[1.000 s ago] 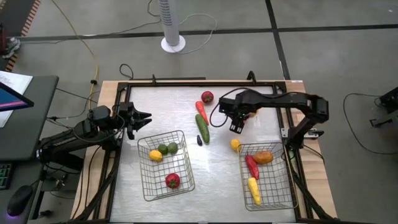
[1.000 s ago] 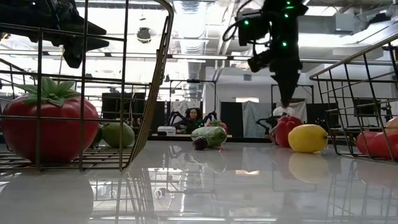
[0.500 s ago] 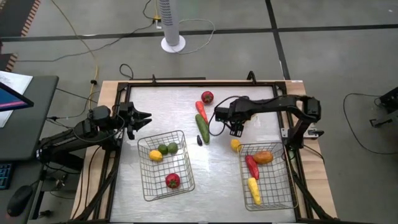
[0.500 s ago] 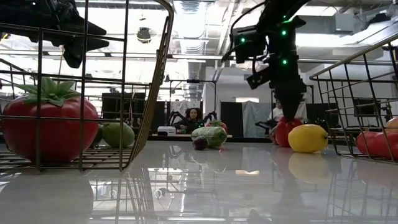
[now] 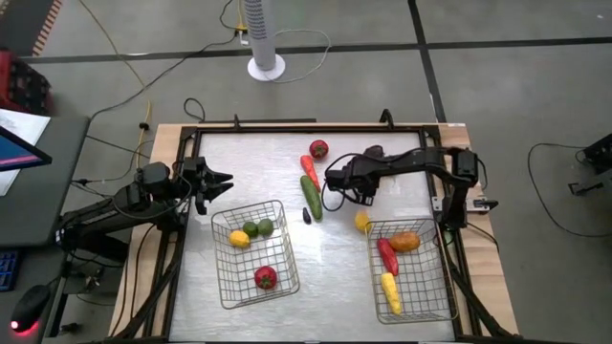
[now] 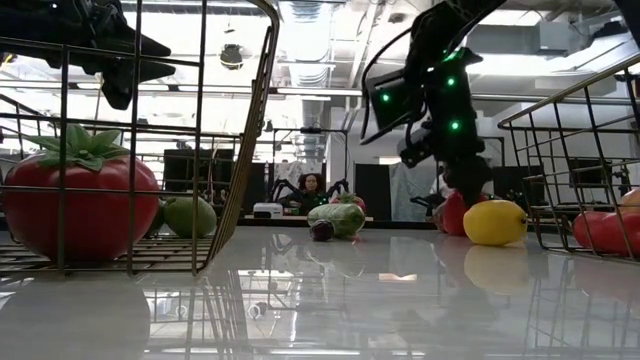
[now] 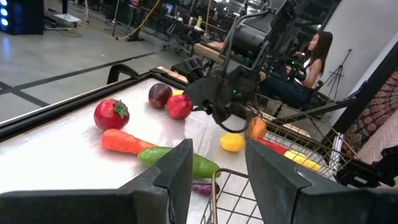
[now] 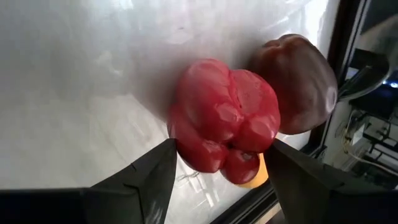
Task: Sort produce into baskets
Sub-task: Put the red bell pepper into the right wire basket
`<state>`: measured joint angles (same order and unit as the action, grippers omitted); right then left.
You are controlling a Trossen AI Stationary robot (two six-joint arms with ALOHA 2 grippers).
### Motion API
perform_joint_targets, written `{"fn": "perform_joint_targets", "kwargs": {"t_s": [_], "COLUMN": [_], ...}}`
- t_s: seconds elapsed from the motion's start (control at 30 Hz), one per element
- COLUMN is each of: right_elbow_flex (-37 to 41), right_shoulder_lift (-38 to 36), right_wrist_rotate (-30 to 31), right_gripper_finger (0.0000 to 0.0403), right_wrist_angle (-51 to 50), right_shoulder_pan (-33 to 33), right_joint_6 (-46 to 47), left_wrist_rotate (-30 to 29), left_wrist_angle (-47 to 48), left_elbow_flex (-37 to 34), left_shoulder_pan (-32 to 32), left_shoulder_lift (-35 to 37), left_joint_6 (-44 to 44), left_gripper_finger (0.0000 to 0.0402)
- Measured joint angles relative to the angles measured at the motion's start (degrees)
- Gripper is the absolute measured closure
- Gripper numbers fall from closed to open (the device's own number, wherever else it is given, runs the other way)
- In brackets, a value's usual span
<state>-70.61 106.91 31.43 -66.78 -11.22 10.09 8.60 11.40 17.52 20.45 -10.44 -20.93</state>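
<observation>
Baskets: two, standing as left basket (image 5: 239,282) and right basket (image 5: 426,282).
Produce (image 5: 265,277) sitting in left basket: four.
Sitting in right basket: three.
Lying loose on table (image 5: 249,162): probably eight, three being hard to make out from above.

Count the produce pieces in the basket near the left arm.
4 in the left basket: two green pieces side by side, a yellow piece next to them, a red tomato apart. None seems hidden.

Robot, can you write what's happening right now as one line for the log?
right tool: open, straddling red pepper on table | maroon fruit: beside pepper | left tool: open, waiting above table's left side
</observation>
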Motion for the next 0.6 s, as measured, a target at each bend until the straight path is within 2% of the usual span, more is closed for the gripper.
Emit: {"fn": "perform_joint_targets", "kwargs": {"t_s": [0.3, 0.6], "right_elbow_flex": [0.02, 0.06], "right_shoulder_lift": [0.08, 0.17], "right_wrist_rotate": [0.19, 0.33], "right_gripper_finger": [0.0145, 0.0201], "right_wrist_angle": [1.83, 1.36], "right_shoulder_pan": [-2.35, -2.16], "right_joint_6": [-1.54, -1.57], "left_wrist_rotate": [0.02, -0.06], "left_wrist_angle": [0.22, 0.28], "left_elbow_flex": [0.0, 0.0], "left_shoulder_pan": [0.0, 0.02], "left_shoulder_lift": [-0.02, 0.0], "left_joint_6": [0.04, 0.07], "left_gripper_finger": [0.0269, 0.0269]}}
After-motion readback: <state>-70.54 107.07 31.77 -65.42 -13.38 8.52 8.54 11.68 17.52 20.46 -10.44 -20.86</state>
